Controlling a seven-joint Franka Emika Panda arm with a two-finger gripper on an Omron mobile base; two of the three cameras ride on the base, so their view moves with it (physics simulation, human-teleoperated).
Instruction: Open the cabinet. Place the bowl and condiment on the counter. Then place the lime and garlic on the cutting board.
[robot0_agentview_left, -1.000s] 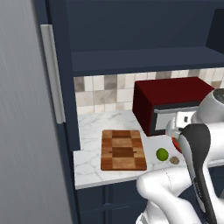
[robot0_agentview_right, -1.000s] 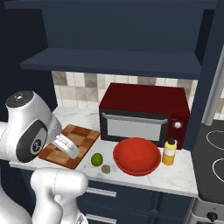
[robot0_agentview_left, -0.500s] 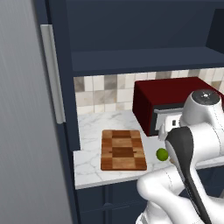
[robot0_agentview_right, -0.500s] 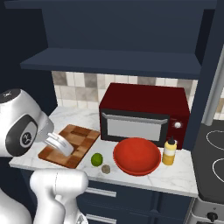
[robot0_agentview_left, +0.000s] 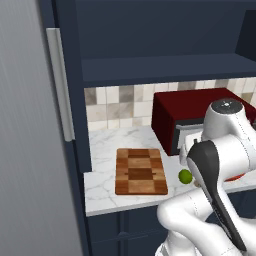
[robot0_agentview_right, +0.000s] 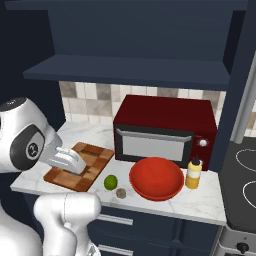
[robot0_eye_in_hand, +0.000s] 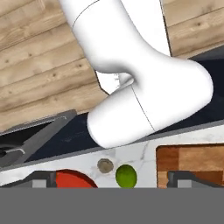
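White counter (robot0_agentview_right: 210, 204) carries bowl (robot0_agentview_left: 237, 176), half hidden behind the arm; gripper (robot0_eye_in_hand: 112, 179) spread wide, holding nothing

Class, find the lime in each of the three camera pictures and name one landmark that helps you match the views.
Left base view: lime, right of the cutting board.
Right base view: lime, lower centre, right of the board.
Hand view: lime, bottom centre, left of the board.
Shared landmark: the cutting board.
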